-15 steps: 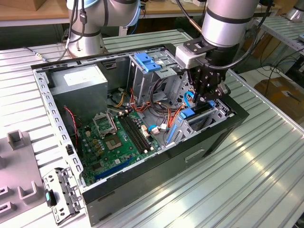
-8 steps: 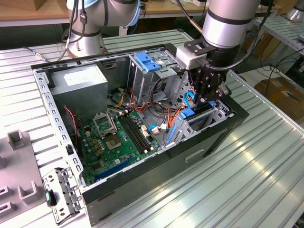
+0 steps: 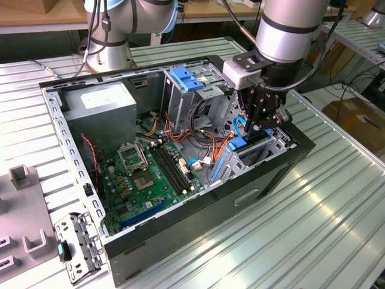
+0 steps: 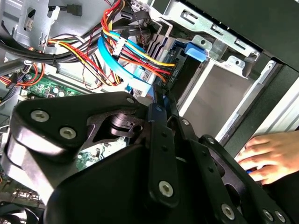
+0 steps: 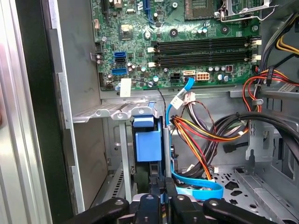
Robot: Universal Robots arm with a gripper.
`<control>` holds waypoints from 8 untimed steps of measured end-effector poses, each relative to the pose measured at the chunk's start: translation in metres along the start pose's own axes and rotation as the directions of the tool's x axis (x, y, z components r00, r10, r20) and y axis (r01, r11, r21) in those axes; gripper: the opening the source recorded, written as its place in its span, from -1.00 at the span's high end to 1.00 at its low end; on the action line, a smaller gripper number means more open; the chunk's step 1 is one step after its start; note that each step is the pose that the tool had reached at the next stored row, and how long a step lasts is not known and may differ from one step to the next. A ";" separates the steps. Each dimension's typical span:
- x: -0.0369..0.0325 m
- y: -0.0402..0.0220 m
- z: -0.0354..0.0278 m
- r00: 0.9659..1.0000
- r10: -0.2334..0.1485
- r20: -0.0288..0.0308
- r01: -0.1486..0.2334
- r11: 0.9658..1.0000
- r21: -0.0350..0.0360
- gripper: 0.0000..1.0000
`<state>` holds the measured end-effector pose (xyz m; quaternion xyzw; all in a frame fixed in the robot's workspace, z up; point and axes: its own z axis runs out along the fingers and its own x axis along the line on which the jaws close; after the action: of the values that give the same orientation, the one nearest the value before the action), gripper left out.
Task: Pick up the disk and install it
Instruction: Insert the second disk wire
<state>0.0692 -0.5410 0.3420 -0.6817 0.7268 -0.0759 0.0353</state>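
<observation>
The disk [image 3: 243,144], dark with bright blue rails, stands on edge in the metal bay at the open computer case's corner on the exterior view's right. My gripper [image 3: 249,127] hangs right above it, fingers drawn together at its upper end. In the first wrist view the gripper [image 5: 163,186] is shut against the blue end of the disk [image 5: 147,144]. In the second wrist view the gripper [image 4: 159,95] points at the disk [image 4: 184,70]. Nothing shows between the fingertips.
Bundled coloured wires [image 5: 201,126] and a thin blue cable [image 5: 196,186] crowd the bay's side. The motherboard [image 3: 150,174], power supply [image 3: 99,108] and a grey cage with a blue latch [image 3: 186,78] fill the case. A person's hand [image 4: 271,156] rests outside the case wall.
</observation>
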 end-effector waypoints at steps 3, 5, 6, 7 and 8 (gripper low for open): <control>0.0004 0.0003 0.0019 1.000 0.001 0.004 -0.001 1.000 0.000 0.68; 0.0009 0.0004 0.0028 1.000 0.001 0.008 -0.001 1.000 -0.001 0.68; 0.0009 0.0004 0.0030 1.000 0.001 0.008 -0.001 1.000 -0.001 0.68; 0.0010 0.0004 0.0031 1.000 0.001 0.008 -0.001 1.000 -0.001 0.68; 0.0010 0.0004 0.0032 1.000 0.001 0.008 -0.001 1.000 -0.001 0.68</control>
<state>0.0692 -0.5422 0.3389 -0.6816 0.7271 -0.0728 0.0382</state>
